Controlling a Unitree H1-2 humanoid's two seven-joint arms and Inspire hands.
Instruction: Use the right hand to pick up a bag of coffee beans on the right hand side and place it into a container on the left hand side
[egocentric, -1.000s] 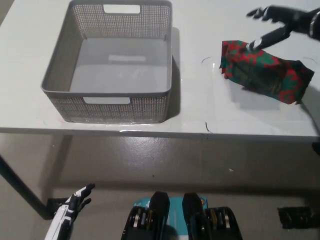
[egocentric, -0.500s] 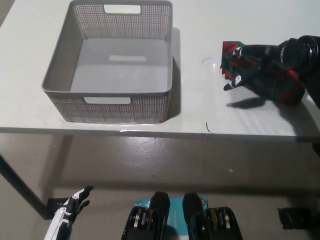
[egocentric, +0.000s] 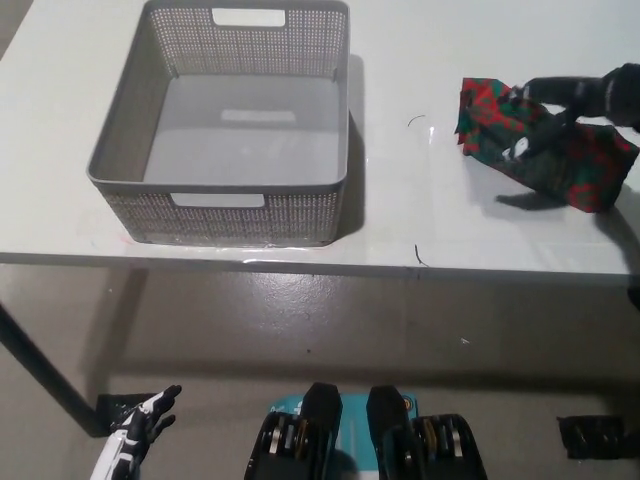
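Right hand (egocentric: 556, 112): black, upper right of frame, fingers open over the coffee bag (egocentric: 545, 150) | Coffee bag: red-green, lay on white table (egocentric: 420, 210) at right edge | Container (egocentric: 232, 125): grey basket, upper left, well apart | Left hand (egocentric: 135, 440): lower left, fingers spread, held nothing

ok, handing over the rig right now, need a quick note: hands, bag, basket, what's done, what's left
Right hand: black, open over the red-and-green coffee bag at the table's right side; the grasp isn't closed yet, and the bag is still on the table.
Left hand: white, resting low at the lower left, below the table edge, fingers apart, holding nothing.
Grey basket: left on the table, nothing in it.
Done: reach.
Left: grip, lift, carry left, release into the basket.
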